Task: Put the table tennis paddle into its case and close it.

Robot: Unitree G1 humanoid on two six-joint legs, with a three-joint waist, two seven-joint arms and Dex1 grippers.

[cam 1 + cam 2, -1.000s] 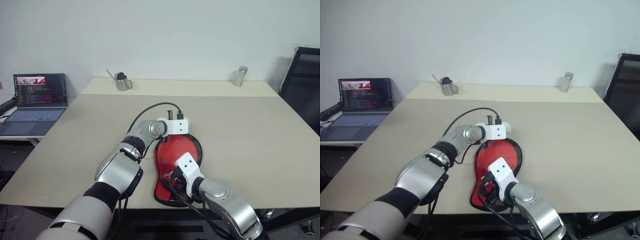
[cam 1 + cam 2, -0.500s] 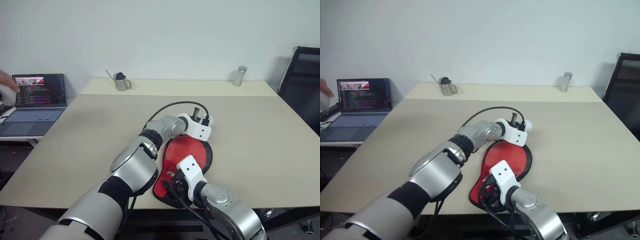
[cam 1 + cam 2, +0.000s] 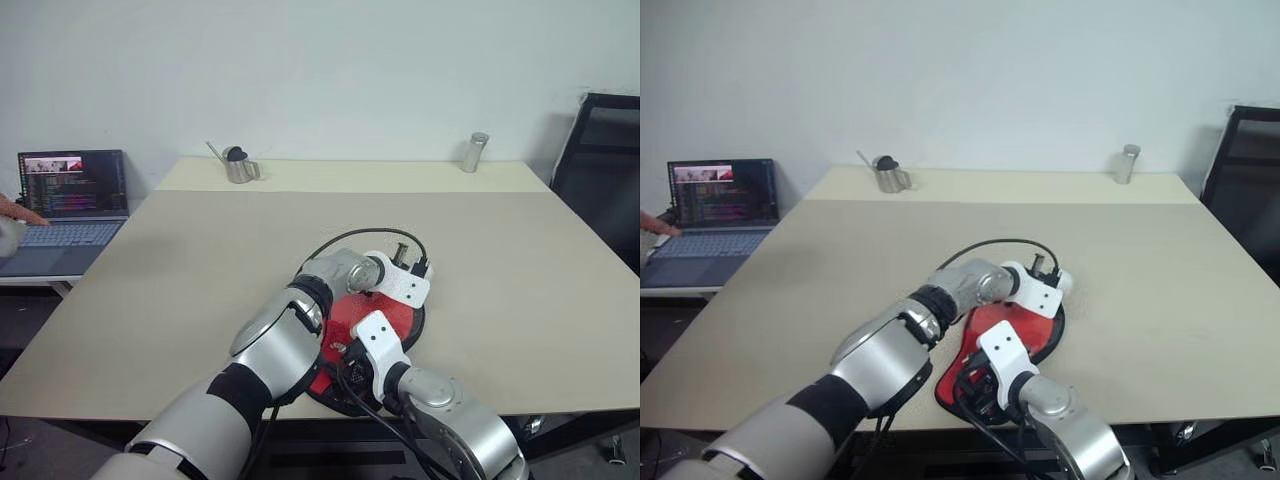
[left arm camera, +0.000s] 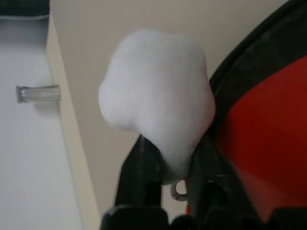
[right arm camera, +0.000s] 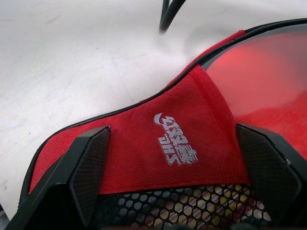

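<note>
Left wrist view: a white puff (image 4: pixel 178 189) is pinched by the left gripper (image 4: pixel 175 165), beside the case (image 5: pixel 192 139) pinned near the table (image 3: pixel 200 260) front edge between the right gripper's (image 5: pixel 175 158) wide-spread fingers.

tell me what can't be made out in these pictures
- Paddle handle: hidden in the eye views by the right hand and the case.
- Zipper path along the case rim: the left arm crosses it in the eye views.
- Left hand: a white puff between its fingers blocks what lies ahead.
- Laptop screen: text too small.
</note>
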